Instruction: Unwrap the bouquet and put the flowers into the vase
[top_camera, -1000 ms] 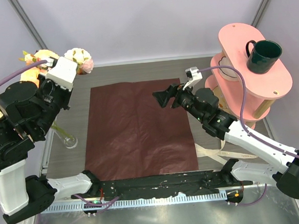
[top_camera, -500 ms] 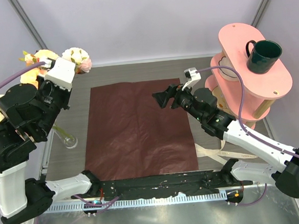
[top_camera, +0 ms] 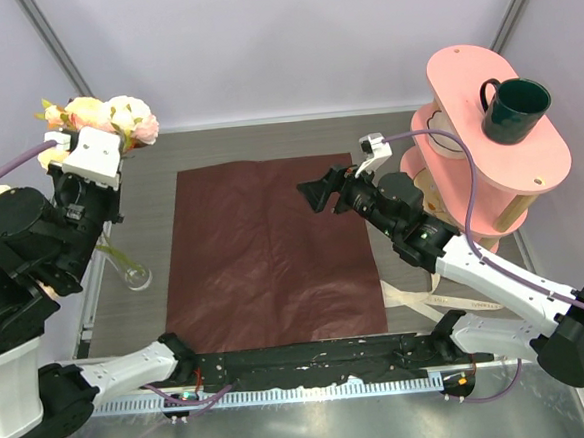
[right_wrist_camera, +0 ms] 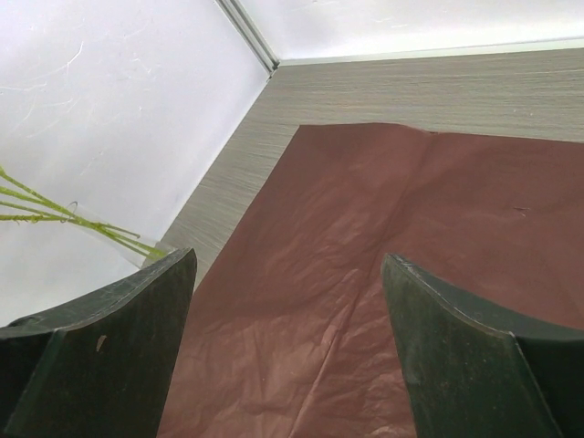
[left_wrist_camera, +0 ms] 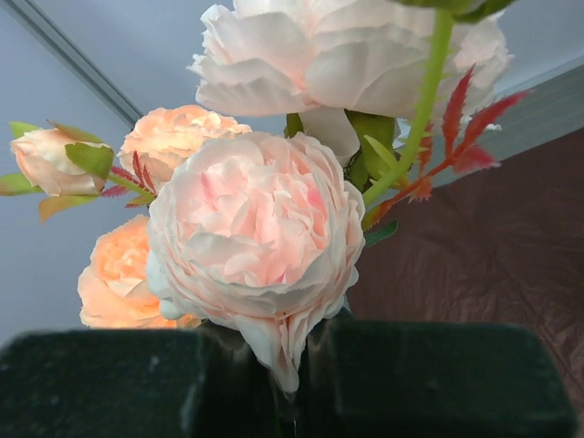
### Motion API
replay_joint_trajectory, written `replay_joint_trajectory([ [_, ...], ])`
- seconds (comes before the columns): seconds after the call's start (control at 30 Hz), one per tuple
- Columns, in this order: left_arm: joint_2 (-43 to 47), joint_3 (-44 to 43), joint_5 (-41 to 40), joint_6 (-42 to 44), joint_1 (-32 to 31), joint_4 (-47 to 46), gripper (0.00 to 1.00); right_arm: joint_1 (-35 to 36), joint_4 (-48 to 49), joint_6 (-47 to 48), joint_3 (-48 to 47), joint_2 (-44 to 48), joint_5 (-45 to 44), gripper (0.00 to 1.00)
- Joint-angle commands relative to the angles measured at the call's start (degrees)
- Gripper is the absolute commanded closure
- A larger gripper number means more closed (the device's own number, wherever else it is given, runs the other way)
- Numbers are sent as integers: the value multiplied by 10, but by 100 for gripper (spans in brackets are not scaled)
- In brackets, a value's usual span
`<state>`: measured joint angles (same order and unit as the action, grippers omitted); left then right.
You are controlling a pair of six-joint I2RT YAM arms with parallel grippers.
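flowers (top_camera: pixel 99 114), ruffled pink and peach blooms on thin green stems, sit at ten o'clock, pinched in the clenched left gripper (left_wrist_camera: pixel 274 374). right gripper (right_wrist_camera: pixel 287 274) gapes over crinkled dark red paper (top_camera: pixel 269 251); clear tube vase (top_camera: pixel 136 277) at nine o'clock.

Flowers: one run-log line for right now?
left tool: shut on flowers, raised | right tool: open above paper | paper: spread flat | vase: flowers' ends inside

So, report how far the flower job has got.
Done: the paper lies flat, unwrapped, ribbon off beside it. In hand: the left hand grips the flowers, stem ends at the vase. Left: seating them and letting go. The right hand is open, empty.
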<state>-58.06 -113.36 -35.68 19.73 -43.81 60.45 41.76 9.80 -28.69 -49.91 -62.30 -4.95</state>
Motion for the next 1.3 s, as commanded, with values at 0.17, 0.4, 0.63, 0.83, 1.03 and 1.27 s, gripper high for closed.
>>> replay_joint_trajectory([
  [0.17,10,31,-40,-5,-1,-62,100,-4,31,-7,0,0,8,12],
  [0.4,21,50,-72,-8,-1,-92,100,-5,30,-6,3,4,6,12],
  [0.63,28,78,-91,-22,-1,-122,100,-6,30,-7,7,5,10,12],
  [0.83,18,59,-97,-25,-1,-133,100,-8,29,-6,8,8,10,12],
  [1.03,25,73,-104,-28,-1,-130,100,-10,34,-9,10,8,12,12],
  [1.27,52,115,-105,-24,-1,-156,100,-11,34,-8,11,8,14,12],
])
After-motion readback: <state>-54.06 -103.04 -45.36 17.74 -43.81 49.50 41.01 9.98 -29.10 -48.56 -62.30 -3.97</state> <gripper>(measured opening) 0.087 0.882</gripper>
